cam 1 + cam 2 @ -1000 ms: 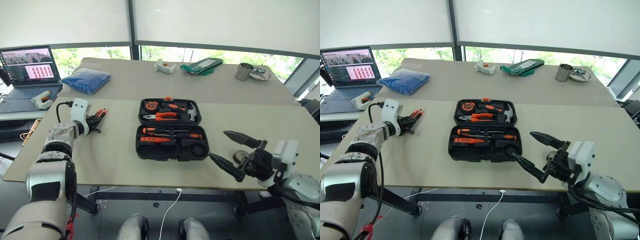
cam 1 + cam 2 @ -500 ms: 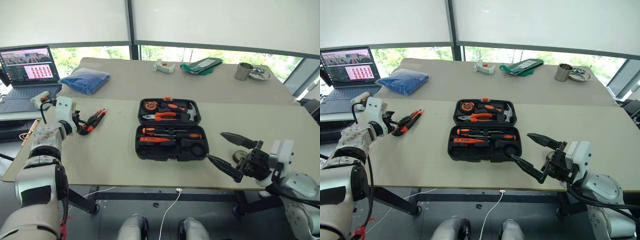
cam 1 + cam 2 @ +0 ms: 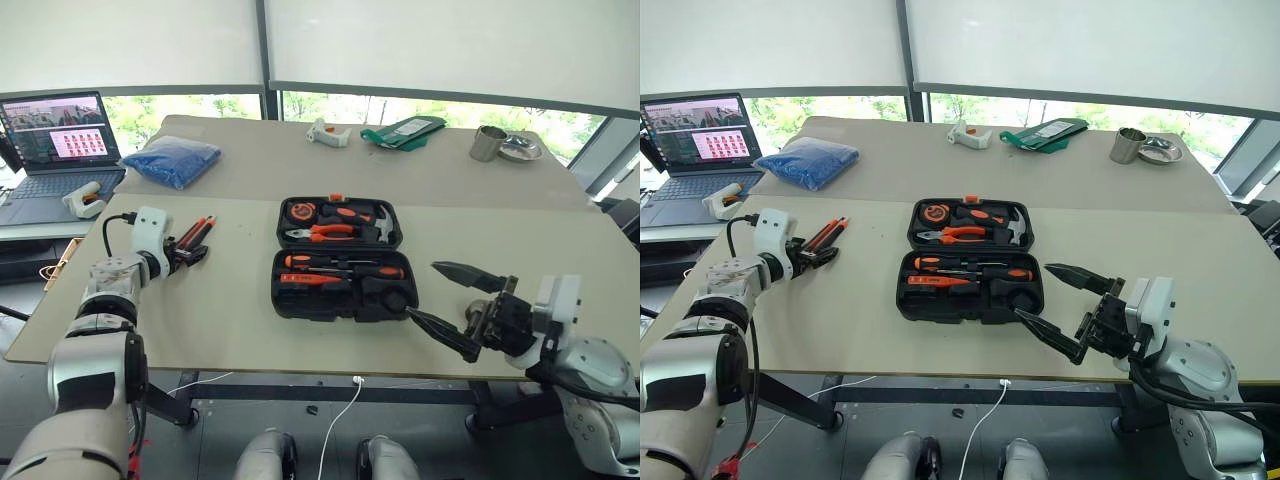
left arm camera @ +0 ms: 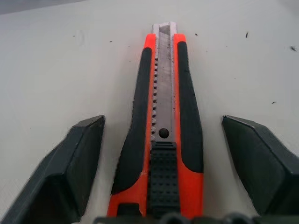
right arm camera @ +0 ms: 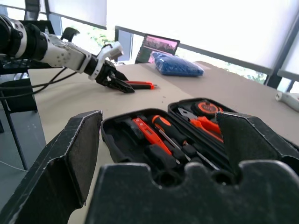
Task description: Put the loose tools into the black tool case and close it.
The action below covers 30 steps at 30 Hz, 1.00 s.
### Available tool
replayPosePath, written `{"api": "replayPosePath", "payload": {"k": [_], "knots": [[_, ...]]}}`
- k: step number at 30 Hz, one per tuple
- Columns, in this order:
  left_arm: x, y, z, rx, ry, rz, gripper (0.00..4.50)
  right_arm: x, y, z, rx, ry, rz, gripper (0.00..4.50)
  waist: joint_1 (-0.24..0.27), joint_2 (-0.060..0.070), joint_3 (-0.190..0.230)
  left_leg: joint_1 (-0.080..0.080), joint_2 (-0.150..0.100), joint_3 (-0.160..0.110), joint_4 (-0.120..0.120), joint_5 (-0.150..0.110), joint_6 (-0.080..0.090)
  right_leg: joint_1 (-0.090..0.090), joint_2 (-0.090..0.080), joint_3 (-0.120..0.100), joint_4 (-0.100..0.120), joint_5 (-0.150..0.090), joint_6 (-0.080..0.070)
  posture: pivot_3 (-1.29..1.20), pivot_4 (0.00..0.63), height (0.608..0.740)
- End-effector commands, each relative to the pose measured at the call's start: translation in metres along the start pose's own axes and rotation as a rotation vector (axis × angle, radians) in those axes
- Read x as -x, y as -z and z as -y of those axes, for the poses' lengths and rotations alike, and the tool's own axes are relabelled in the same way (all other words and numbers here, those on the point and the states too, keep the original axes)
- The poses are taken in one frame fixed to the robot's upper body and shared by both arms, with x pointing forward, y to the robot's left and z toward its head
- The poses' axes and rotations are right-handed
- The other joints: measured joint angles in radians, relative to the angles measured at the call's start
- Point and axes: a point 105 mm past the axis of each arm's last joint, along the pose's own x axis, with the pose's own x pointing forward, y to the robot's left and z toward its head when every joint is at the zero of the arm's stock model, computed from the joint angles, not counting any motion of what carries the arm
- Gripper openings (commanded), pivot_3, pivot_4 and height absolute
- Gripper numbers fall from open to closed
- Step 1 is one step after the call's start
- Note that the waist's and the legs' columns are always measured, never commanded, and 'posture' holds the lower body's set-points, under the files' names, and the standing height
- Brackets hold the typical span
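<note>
The orange-and-black utility knife (image 4: 163, 126) lies flat on the table at the left (image 3: 198, 231). My left gripper (image 3: 186, 254) is open, and its fingers (image 4: 70, 172) stand either side of the knife's near end without touching it. The black tool case (image 3: 330, 312) lies open in the middle. Screwdrivers (image 3: 345, 268) rest in its near half, and pliers, a hammer and a tape measure in the far half (image 3: 340, 222). Just off the case's front right corner, my right gripper (image 3: 422, 290) hovers open and holds nothing.
A laptop (image 3: 55, 140) sits on a side desk at the far left, with a blue bag (image 3: 172, 160) beside it on the far table. A white object (image 3: 328, 132), green items (image 3: 405, 130) and a metal cup (image 3: 488, 143) stand along the back.
My left gripper went from nearly shut to open, drew back from the knife, then came forward to straddle its near end. My right gripper has barely moved and stays open.
</note>
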Motion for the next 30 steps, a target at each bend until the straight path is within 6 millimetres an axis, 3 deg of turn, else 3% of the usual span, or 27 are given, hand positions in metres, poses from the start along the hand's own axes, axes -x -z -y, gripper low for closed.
{"api": "replayPosePath", "payload": {"k": [1,3,5,9,15,18,23,28,30], "knots": [[-0.001,-0.002,0.001,0.022,0.002,-0.006,2.52,-0.013,-0.020,-0.010,0.056,-0.075,0.098,4.50,0.000,0.000,0.000,0.000,0.000,0.000,0.000,0.000,0.000,0.000,0.000,0.000,0.000,0.000,0.000,0.00,0.150,0.740],[-0.001,-0.002,0.003,0.039,0.019,0.007,1.83,-0.016,-0.023,-0.011,0.056,-0.074,0.132,4.50,0.000,0.000,0.000,0.000,0.000,0.000,0.000,0.000,0.000,0.000,0.000,0.000,0.000,0.000,0.000,0.00,0.150,0.740],[0.001,-0.009,0.004,0.052,0.045,0.060,1.78,-0.016,-0.023,-0.011,0.054,-0.067,0.141,4.50,0.001,0.000,0.000,0.000,0.000,0.000,0.000,0.000,0.000,0.000,0.000,0.000,0.001,0.000,0.000,0.00,0.150,0.740],[0.015,-0.049,0.014,0.007,0.226,0.305,1.78,-0.008,-0.026,-0.005,0.066,-0.027,0.131,4.50,0.001,-0.001,0.000,0.000,0.000,0.000,0.001,0.000,0.000,-0.001,-0.001,0.000,0.002,0.001,-0.001,0.00,0.150,0.740],[0.039,-0.072,0.084,-0.297,0.784,0.373,1.78,0.014,-0.031,0.010,0.078,0.037,0.045,4.50,0.003,-0.001,0.001,-0.001,-0.001,0.000,0.001,0.000,0.000,-0.001,-0.001,0.000,0.001,0.001,-0.002,0.00,0.150,0.740],[0.051,-0.067,0.133,-0.485,1.035,0.317,1.78,0.032,-0.025,0.018,0.077,0.056,-0.082,4.50,0.005,-0.001,0.001,-0.001,-0.001,0.000,0.001,0.000,0.000,0.000,-0.001,0.000,0.001,0.001,-0.002,0.00,0.150,0.740],[0.055,-0.043,0.186,-0.670,1.149,0.209,1.78,0.052,-0.008,0.019,0.036,0.035,-0.257,4.50,-0.001,-0.001,0.001,0.000,-0.001,0.000,0.002,0.001,0.005,0.000,-0.001,0.003,0.002,0.000,-0.002,0.00,0.150,0.740],[0.053,-0.034,0.218,-0.758,1.159,0.165,1.78,0.055,-0.001,0.013,-0.020,0.021,-0.293,4.50,0.000,-0.001,0.001,0.000,-0.001,0.000,0.002,0.004,0.007,-0.001,0.000,0.004,0.005,-0.001,-0.001,0.00,0.150,0.740],[0.052,-0.033,0.223,-0.762,1.151,0.155,1.78,0.055,0.000,0.012,-0.029,0.024,-0.292,4.50,0.001,-0.001,0.001,0.000,-0.001,0.000,0.003,0.003,0.006,0.000,0.000,0.004,0.005,-0.002,0.000,0.00,0.150,0.740]]}}
